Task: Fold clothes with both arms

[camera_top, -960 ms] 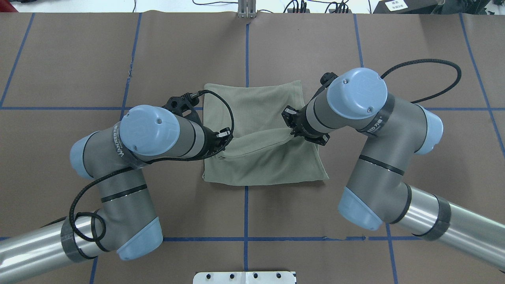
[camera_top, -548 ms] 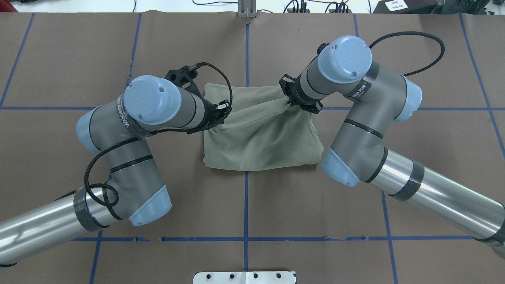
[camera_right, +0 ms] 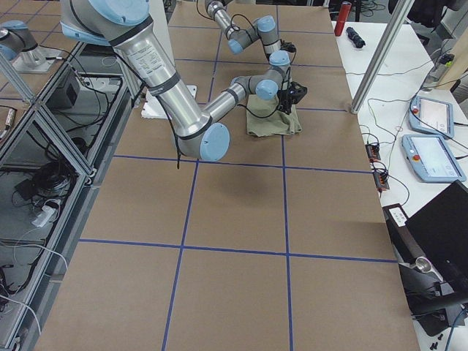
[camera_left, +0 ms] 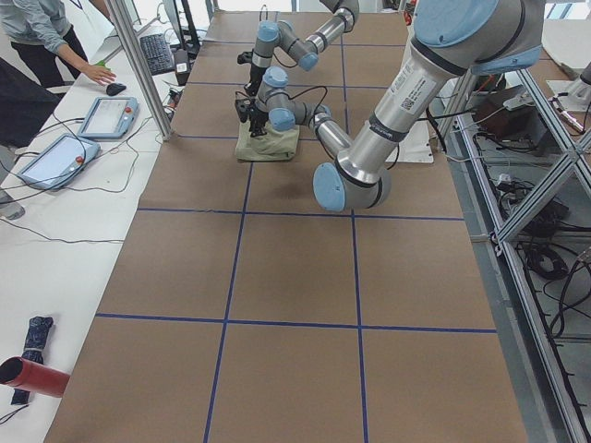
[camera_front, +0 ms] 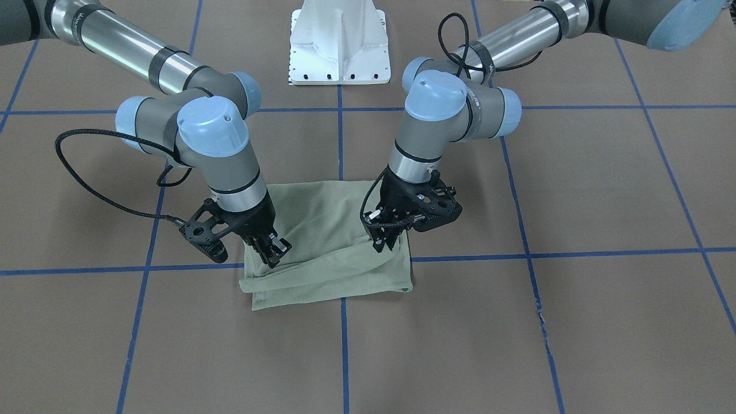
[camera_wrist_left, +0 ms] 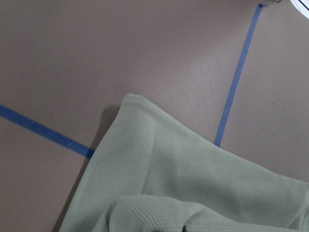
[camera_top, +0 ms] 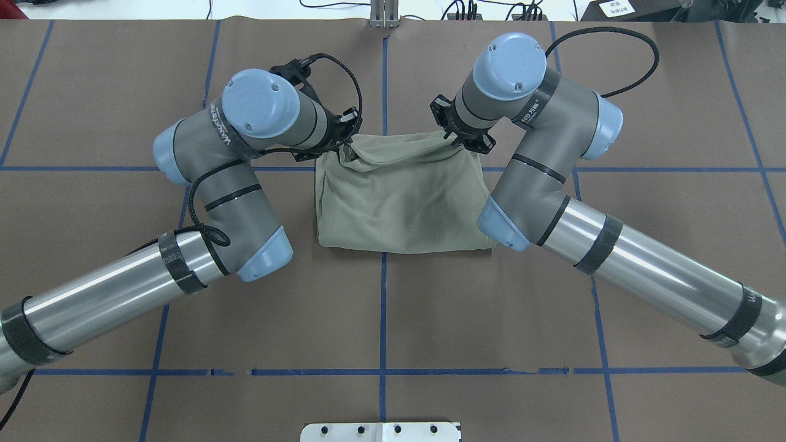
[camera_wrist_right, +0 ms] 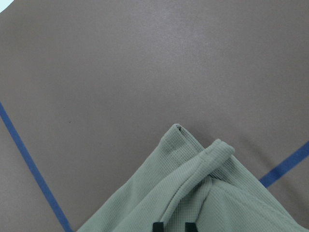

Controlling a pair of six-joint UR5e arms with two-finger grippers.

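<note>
Shirt [camera_top: 399,202] folded on bench [camera_top: 552,307]
Left pincer [camera_top: 345,146] and right pincer [camera_top: 455,140] grip its far corners; long axis runs left-right.

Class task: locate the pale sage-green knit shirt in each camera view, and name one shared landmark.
Front-facing: pale sage-green knit shirt centre.
Overhead: shirt centre, slightly high.
Exterior left: shirt far, upper middle.
Exterior right: shirt far, upper middle.
Left wrist: shirt lower right.
Right wrist: shirt lower right.
Landmark: blue tape line beneath it.
</note>
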